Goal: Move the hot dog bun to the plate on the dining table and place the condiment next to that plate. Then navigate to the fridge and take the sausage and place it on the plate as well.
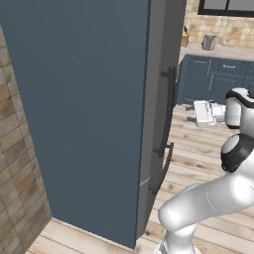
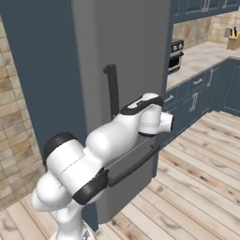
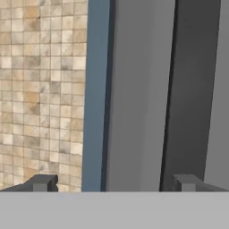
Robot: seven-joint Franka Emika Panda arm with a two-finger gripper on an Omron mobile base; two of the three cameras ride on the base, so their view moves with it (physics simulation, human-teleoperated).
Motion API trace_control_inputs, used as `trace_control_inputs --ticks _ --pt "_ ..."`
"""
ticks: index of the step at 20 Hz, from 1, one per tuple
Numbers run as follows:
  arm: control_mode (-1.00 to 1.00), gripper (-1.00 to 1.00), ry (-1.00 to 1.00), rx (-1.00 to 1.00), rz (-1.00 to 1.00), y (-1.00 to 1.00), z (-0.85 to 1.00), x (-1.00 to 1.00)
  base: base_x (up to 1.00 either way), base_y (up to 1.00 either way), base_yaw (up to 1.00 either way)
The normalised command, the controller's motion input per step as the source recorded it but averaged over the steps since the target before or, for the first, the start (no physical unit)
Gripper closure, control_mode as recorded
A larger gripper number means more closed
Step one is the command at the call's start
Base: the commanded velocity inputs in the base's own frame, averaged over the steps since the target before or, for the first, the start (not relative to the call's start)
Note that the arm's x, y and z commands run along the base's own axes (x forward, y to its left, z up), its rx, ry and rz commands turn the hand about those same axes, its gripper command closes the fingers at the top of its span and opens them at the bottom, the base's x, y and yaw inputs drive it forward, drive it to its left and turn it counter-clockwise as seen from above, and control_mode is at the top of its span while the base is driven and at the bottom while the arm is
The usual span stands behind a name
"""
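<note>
In the left base view a tiled wall [image 1: 15, 163] stands at the far left, then the blue side panel [image 1: 84, 109] of the fridge [image 1: 156, 74], which fills most of the picture. Its grey front edge carries a dark upright handle [image 1: 168, 106] and, lower down, the drawer handle [image 1: 162, 171]. The gripper [image 1: 190, 113] sits just right of the upright handle, level with its middle, pointing at it but apart from it. Behind the gripper, further right, are blue cabinets [image 1: 218, 79] under a pale counter [image 1: 221, 51], and a plank floor [image 1: 198, 149].

In the right base view the fridge door is shut; the arm reaches across its front, hiding the lower part of the upright handle, and the hand is hidden behind the wrist.

In the hand view the two fingertips [image 3: 42, 182] stand spread wide with nothing between them. Ahead of them, left to right, run tiled wall, blue panel, grey fridge face and the dark handle bar, which lies ahead of the right fingertip.
</note>
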Motion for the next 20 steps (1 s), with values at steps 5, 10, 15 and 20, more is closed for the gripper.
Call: trace_control_inputs --ticks 5,10,15,20 --pt "-1.00 -1.00 -0.04 0.00 -0.07 0.04 0.00 0.14 0.00 0.00 0.00" --pt "-1.00 -1.00 0.00 0.00 -0.15 0.23 0.00 0.09 0.00 0.00 0.00" --pt "-1.00 -1.00 0.00 0.00 -0.22 0.36 0.00 0.00 0.00 0.00 0.00" --pt "-1.00 -1.00 0.00 0.00 -0.21 0.23 0.00 0.03 0.00 0.00 0.00"
